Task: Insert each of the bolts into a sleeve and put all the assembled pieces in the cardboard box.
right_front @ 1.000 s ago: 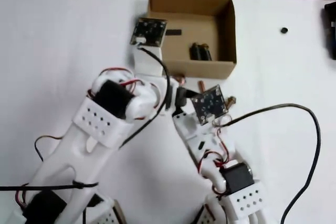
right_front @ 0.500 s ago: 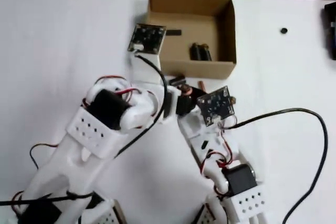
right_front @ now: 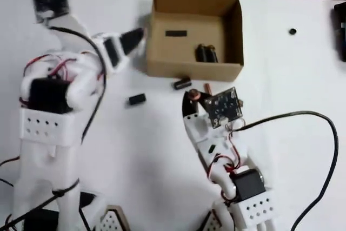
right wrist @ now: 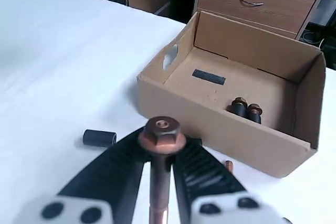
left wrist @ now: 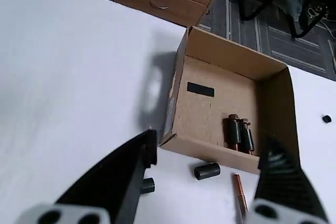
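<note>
**Right hand** [right wrist: 161, 151]: clamped on a bolt [right wrist: 161, 131], just in front of the box [right_front: 192, 71].

**Left hand** [left wrist: 210, 141]: fingers apart, holding nothing, above the desk [right_front: 108, 150], beside the box's left wall in the high view.

**Assembled pieces** [right_front: 206, 53]: two, side by side inside the box, near its front wall.

**Loose parts:** one sleeve [right_front: 182, 84] and a loose bolt [right_front: 207, 88] lie just outside that wall. A second sleeve [right_front: 137, 99] lies farther out on the desk.
</note>
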Tool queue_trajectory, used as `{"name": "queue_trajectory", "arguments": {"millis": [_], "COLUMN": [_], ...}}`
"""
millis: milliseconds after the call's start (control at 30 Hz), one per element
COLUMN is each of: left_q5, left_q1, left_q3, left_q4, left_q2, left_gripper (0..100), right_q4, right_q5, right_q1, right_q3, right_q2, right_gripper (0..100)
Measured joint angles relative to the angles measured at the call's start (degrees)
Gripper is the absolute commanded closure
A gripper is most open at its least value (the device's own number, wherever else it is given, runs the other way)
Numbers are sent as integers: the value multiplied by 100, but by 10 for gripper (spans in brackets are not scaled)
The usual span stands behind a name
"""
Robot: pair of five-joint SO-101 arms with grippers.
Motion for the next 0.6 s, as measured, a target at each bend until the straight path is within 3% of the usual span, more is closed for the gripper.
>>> {"name": "queue_trajectory", "arguments": {"millis": [167, 333, 600], "left_q5": [0, 0, -132], "left_q1": [-220, -492, -668], "left_q3": [114, 879, 2048], "left_q4": [325, 536, 536], "left_q2": [0, -9, -9], "left_gripper": [706, 985, 978], "right_q4": [0, 26, 352], "right_q5": [0, 0, 0], "right_q1": [0, 273, 369], "right_q3": [0, 53, 114], "right_q2": [0, 0, 149], "right_gripper": [978, 978, 979]}}
